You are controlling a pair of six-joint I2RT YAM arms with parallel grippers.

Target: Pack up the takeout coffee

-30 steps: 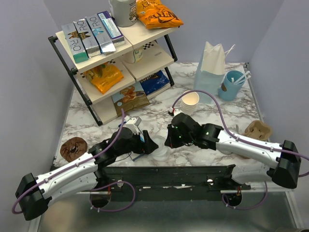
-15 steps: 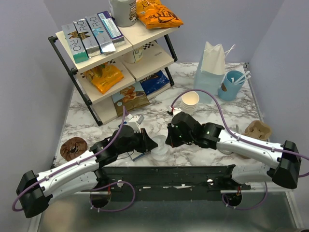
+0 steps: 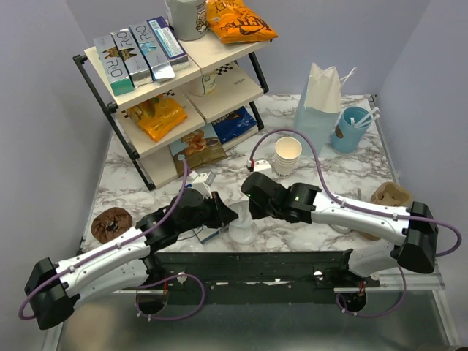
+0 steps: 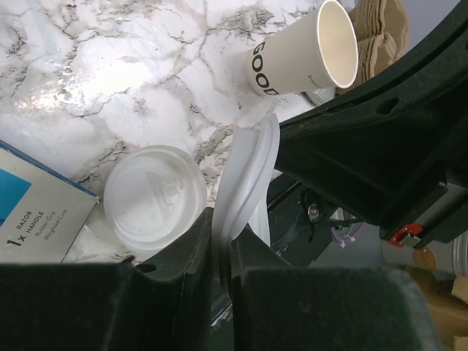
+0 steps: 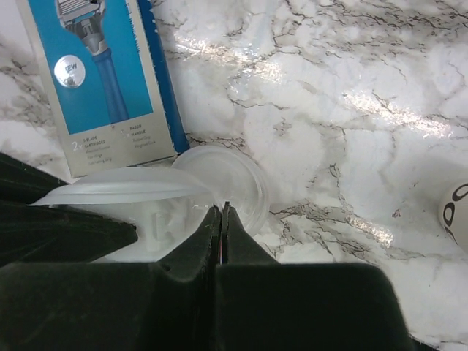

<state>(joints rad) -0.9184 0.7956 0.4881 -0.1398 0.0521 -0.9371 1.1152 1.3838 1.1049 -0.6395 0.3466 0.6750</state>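
No lidded takeout coffee shows in any view. My left gripper (image 3: 232, 217) (image 4: 221, 223) is shut on the rim of a loose white plastic lid (image 4: 248, 175), holding it edge-on well above the table. A second white lid (image 4: 155, 190) (image 3: 245, 232) lies flat on the marble right below. My right gripper (image 3: 251, 213) (image 5: 221, 208) hovers over that flat lid (image 5: 238, 175) with its jaws together, and nothing shows between them. Its tips reach the edge of the held lid (image 5: 124, 194). A stack of lidless cream paper cups (image 3: 287, 155) (image 4: 300, 55) stands behind the right arm.
A blue razor box (image 5: 102, 80) (image 4: 36, 212) lies beside the lids. A shelf rack (image 3: 175, 80) of snacks fills the back left. A pale blue bag (image 3: 318, 110) and a blue cup (image 3: 352, 128) stand at the back right, a brown cup carrier (image 3: 391, 196) at right.
My left gripper moved right to the lids, and shut on one that was already raised. The right arm shifted left and back.
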